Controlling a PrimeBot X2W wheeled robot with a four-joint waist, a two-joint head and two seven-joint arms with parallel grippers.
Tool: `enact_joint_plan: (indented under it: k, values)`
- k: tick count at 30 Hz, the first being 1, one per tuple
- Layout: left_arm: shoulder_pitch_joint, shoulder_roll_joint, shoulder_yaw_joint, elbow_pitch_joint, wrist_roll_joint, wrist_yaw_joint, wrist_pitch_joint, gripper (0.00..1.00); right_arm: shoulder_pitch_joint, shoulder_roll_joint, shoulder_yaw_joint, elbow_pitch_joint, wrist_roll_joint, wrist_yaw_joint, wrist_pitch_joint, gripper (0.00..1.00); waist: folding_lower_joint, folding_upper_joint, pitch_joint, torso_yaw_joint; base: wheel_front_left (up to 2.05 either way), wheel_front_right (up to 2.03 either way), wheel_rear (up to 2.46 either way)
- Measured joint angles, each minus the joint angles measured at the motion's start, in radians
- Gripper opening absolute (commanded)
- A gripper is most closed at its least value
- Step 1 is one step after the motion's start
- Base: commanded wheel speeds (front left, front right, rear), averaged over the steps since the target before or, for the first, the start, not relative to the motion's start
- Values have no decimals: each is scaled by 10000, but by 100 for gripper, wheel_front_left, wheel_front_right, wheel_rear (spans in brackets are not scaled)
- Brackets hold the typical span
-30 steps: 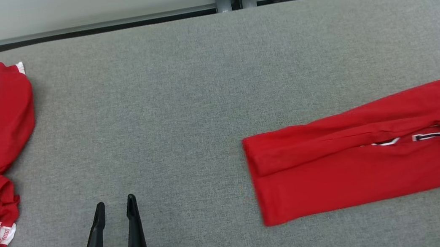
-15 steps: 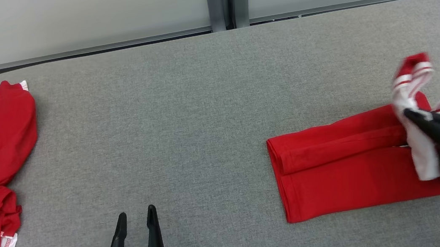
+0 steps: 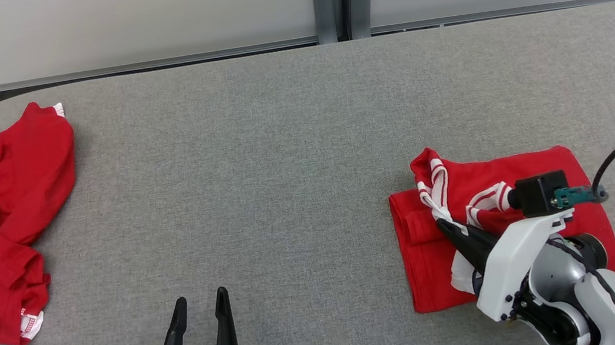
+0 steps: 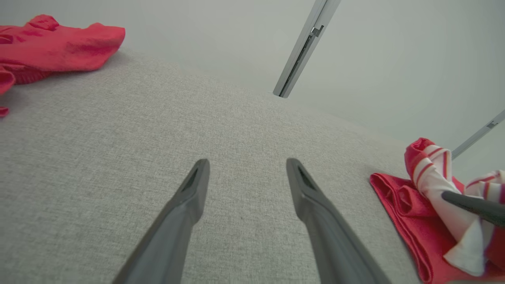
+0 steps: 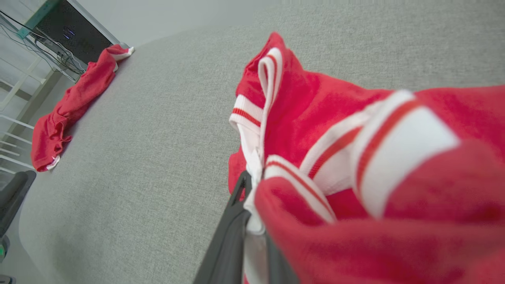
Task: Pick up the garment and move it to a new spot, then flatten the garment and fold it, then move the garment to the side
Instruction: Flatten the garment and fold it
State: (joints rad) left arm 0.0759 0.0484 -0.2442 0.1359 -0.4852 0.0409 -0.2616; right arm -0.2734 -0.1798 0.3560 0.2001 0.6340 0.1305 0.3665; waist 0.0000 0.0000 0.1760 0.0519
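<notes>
Red noted twice: found garment [image 3: 434,274] folded at right of grey table [image 3: 283,169], striped white trim [image 3: 437,188] clamped in right gripper [image 3: 445,225]. Saw left gripper [image 3: 201,305] spread wide, empty. Logged second red garment [image 3: 5,224] far left.

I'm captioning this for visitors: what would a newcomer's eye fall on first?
The right gripper, shut on the white-striped end of a folded red garment, at the right of the grey table. A second red garment lies crumpled at the table's far left edge, and the left gripper hangs open near the front, holding nothing.
</notes>
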Motion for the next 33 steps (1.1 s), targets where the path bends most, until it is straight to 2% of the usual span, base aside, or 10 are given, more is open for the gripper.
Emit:
enact_joint_plan:
  k: [1,2,8,14,19,20,23,27,29,33]
  values:
    - [14,0,12,2,0,0,-2,100,-20,98,23,71,-38,0,-171,36,0,0,-17,-20,0,0,0]
    - [35,0,17,17,2,-2,0,100,-47,150,61,127,-128,0,-336,100,0,0,-33,-46,0,0,0]
    - [226,-2,140,190,17,-46,0,100,103,102,539,-474,-336,0,-1235,100,0,0,-271,-217,0,0,0]
    - [656,-2,525,221,111,-61,-2,100,1429,-779,637,-2439,-535,2,-2633,100,1,0,-828,-436,0,0,0]
    - [998,4,809,96,278,-138,0,100,2757,-1271,-692,-2483,-1361,0,-4268,100,0,0,-1350,-644,0,0,0]
    - [998,4,809,96,278,-138,0,100,2757,-1271,-692,-2483,-1361,0,-4268,100,0,0,-1350,-644,0,0,0]
    - [1069,0,1014,-31,466,-199,-2,100,3338,-1371,-1843,-1599,-2362,0,-5636,100,0,0,-1620,-716,0,0,0]
    - [1147,-2,1394,-209,656,-261,-2,100,3745,-1020,-3162,-437,-3616,0,-6240,100,0,0,-1781,-675,0,0,0]
    - [1195,4,1563,-236,782,-324,-4,100,3782,-550,-4023,-639,-4082,0,-6270,100,0,0,-1815,-613,0,0,0]
    - [1251,10,1781,-178,1081,-497,-15,100,4268,119,-4955,-777,-4786,2,-6280,100,0,0,-1859,-456,0,0,0]
